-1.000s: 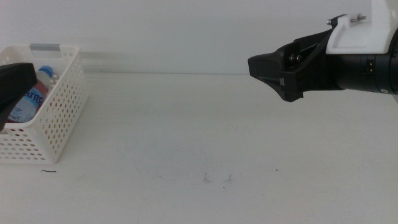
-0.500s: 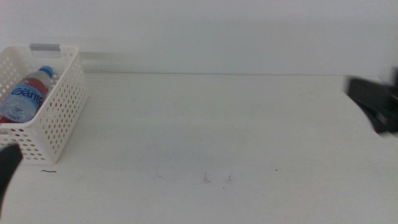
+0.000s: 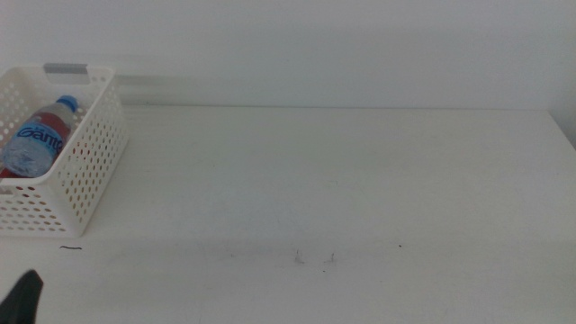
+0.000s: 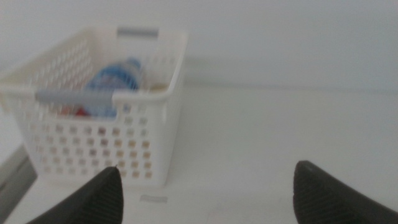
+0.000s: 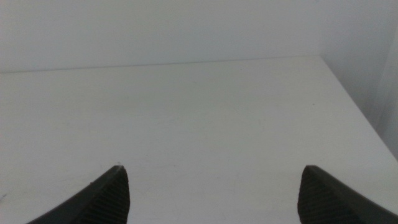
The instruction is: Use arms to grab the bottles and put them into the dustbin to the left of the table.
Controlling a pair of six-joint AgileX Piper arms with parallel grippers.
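The white lattice dustbin (image 3: pixel 94 162) stands at the table's left edge, with the blue-capped water bottle (image 3: pixel 36 139) lying inside it. In the left wrist view the dustbin (image 4: pixel 146 146) holds the water bottle (image 4: pixel 112 84), and something red (image 4: pixel 79 112) shows low behind the lattice. My left gripper (image 4: pixel 205 193) is open and empty, pulled back from the basket; only a dark tip (image 3: pixel 24 299) of it shows at the bottom left corner of the middle view. My right gripper (image 5: pixel 211 193) is open over bare table (image 5: pixel 205 118) and is out of the middle view.
The white table (image 3: pixel 342 180) carries only small dark specks (image 3: pixel 315 258) near the front. Its right edge (image 5: pixel 351 99) shows in the right wrist view. A plain white wall stands behind.
The right arm has withdrawn rightward out of the middle view. The left gripper has dropped from in front of the dustbin to the bottom left corner, uncovering the bottle.
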